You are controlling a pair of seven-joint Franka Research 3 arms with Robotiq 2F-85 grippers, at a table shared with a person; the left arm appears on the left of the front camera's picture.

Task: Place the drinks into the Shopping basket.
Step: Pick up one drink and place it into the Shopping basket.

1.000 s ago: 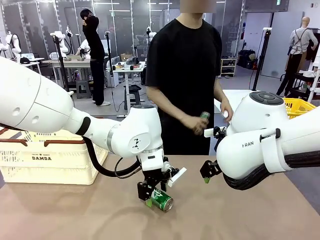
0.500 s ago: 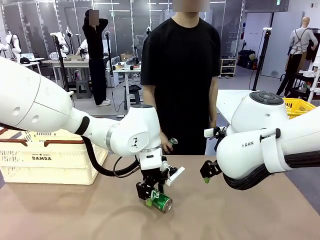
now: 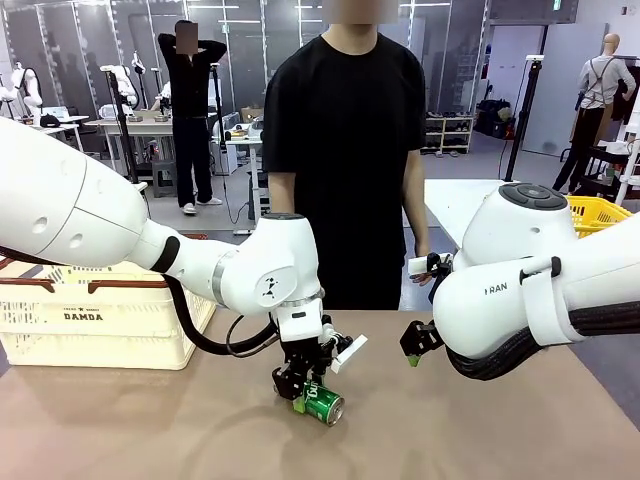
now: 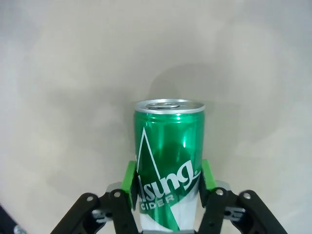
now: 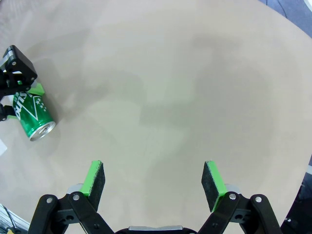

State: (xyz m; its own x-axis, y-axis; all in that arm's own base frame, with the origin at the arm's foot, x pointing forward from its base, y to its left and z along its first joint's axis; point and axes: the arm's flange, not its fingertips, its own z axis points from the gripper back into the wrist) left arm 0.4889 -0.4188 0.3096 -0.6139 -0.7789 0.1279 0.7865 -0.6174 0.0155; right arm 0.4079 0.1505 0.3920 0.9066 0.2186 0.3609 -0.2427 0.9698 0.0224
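One green drink can (image 4: pixel 168 141) lies on its side on the desk (image 3: pixel 500 430), clamped in the left gripper (image 3: pixel 298 392); the right gripper (image 5: pixel 153 184) gapes wide, empty; one Shopping basket (image 3: pixel 100 325) stands well apart

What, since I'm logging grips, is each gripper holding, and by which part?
Left gripper: shut on the green can, pads on its sides near the base. Right gripper: holding nothing.

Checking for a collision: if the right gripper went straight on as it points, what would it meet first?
Likely the bare table; the green can lies well off that line.
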